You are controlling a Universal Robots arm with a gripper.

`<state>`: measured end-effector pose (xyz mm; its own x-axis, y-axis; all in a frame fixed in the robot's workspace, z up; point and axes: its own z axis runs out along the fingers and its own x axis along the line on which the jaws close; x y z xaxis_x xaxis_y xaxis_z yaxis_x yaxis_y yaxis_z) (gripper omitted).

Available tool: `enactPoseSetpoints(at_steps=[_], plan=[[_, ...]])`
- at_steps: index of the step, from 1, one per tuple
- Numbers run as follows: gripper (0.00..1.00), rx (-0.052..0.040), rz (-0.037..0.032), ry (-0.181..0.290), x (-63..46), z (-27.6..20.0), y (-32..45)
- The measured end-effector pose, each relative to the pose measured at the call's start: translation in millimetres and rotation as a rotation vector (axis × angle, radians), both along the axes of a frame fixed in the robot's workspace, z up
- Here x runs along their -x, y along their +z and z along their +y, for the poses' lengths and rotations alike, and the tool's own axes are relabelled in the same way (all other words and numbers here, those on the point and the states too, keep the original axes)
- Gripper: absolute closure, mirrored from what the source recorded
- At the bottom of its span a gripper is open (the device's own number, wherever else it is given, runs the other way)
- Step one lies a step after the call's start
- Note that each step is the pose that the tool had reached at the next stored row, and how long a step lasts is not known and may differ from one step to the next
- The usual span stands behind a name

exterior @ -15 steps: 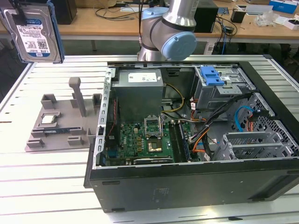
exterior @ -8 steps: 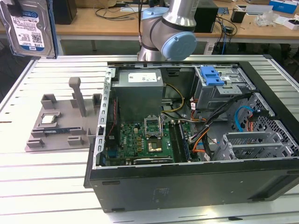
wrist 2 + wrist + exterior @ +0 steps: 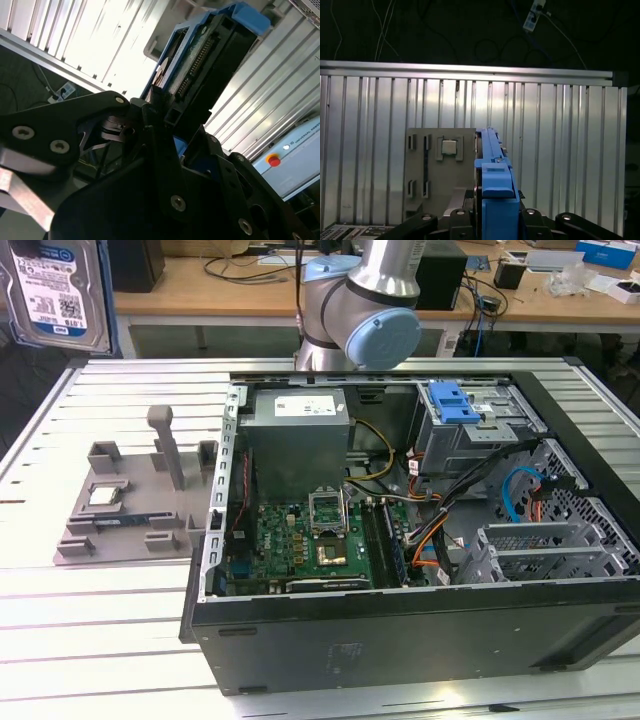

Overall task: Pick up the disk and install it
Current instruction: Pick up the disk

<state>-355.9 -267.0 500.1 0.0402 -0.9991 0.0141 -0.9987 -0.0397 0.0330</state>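
Silver arm [image 3: 392, 265], pale-blue joint cap [image 3: 386, 338], black gripper [image 3: 164, 116] — silver screws [image 3: 177, 202]

Little print is legible enough to transcribe. In the exterior view the disk [image 3: 92, 280] carries 1 white-and-blue label [image 3: 45, 290] with barcodes and fine print. The power supply [image 3: 300, 455] carries 1 white label [image 3: 310, 405]. In the second wrist view, a pale-blue control pendant bears 1 line of dark lettering [image 3: 306, 135].

An open computer case [image 3: 400, 630] is laid on a ribbed metal table [image 3: 90, 620]. A green board [image 3: 300, 540], a grey box [image 3: 298, 440] and a blue caddy [image 3: 452, 402] are seen inside it. On the exterior view's left, a grey tray [image 3: 160, 512] is set beside the case. A small square chip [image 3: 104, 496] is held in it.
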Motion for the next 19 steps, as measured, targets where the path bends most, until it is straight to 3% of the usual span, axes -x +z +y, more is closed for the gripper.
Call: enactPoseSetpoints(at_steps=[7, 9, 19], plan=[[0.63, 0.0, -0.0001, 0.0, 0.0, 0.1, 15.7], [0.63, 0.0, -0.0001, 0.0, 0.0, 0.2, 24.6], [0.63, 0.0, -0.0001, 0.0, 0.0, 0.4, 52.3]])
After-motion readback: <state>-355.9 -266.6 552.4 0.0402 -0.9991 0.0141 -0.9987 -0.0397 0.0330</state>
